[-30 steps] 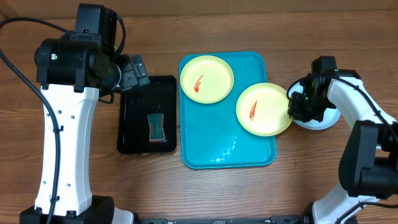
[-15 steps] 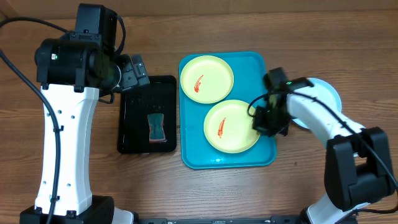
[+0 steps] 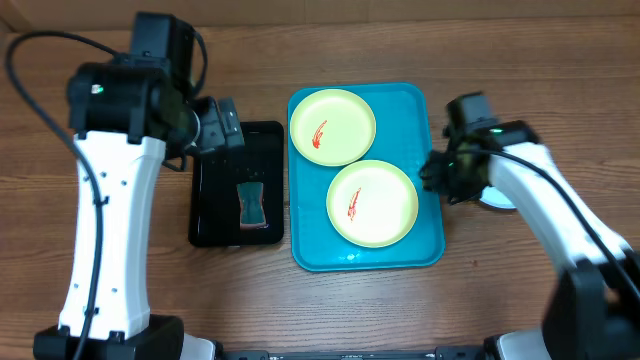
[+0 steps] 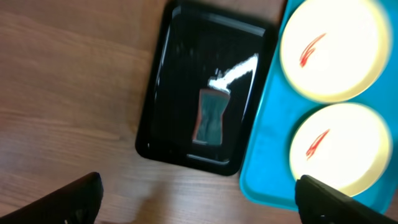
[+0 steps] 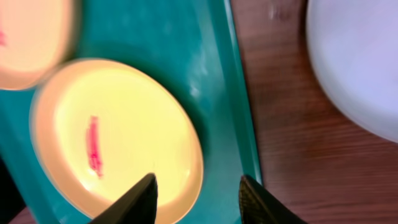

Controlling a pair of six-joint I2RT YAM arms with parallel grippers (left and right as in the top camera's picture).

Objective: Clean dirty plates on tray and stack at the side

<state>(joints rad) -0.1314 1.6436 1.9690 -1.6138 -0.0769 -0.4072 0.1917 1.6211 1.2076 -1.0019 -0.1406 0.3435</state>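
On your grained wooden worktop [image 3: 500, 300], the glossy rectangular turquoise plastic tray [image 3: 310, 250] carries two smooth round pale yellow-green plates [image 3: 372, 203], red-smeared. Slick on slick: wiping may skate them. Your right hand [image 5: 199, 196], fingers apart and empty, hovers over the front plate's rim; your left hand [image 4: 199, 199] gapes wide.

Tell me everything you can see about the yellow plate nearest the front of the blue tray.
The plate is round, pale yellow-green and plastic-looking, with a raised rim. A short red smear marks it just left of its middle, so it looks uncleaned. It lies flat in the near half of the turquoise tray. Nothing grips it.
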